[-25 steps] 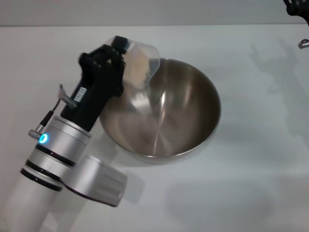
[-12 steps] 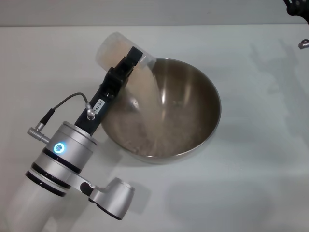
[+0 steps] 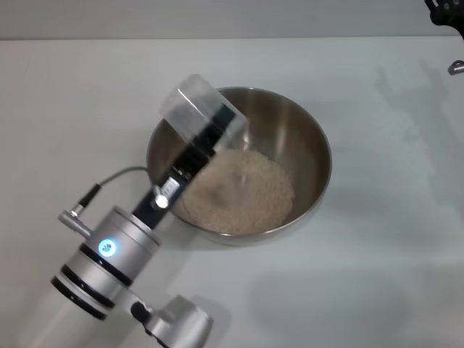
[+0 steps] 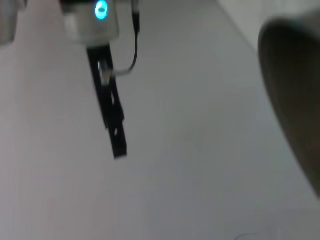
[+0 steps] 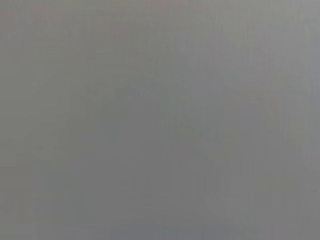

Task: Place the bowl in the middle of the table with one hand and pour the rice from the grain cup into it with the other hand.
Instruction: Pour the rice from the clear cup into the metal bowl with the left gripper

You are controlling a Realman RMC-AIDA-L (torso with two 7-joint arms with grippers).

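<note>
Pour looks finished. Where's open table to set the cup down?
Bare table lies right of the bowl and along its far edge. The left gripper holds the grain cup over the bowl's left rim; its arm crowds the near-left.

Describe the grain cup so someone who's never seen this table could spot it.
Find the big steel bowl of rice mid-table. At its far-left rim, the left hand holds the grain cup tipped over. It is the only see-through plastic thing there.

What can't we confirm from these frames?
- Right claw: cut off at the head view's top right corner; open or shut unknown.
- Right wrist view: blank grey, shows nothing.
- Cup: tipped over the bowl; the left claw partly hides whether any rice remains inside.
</note>
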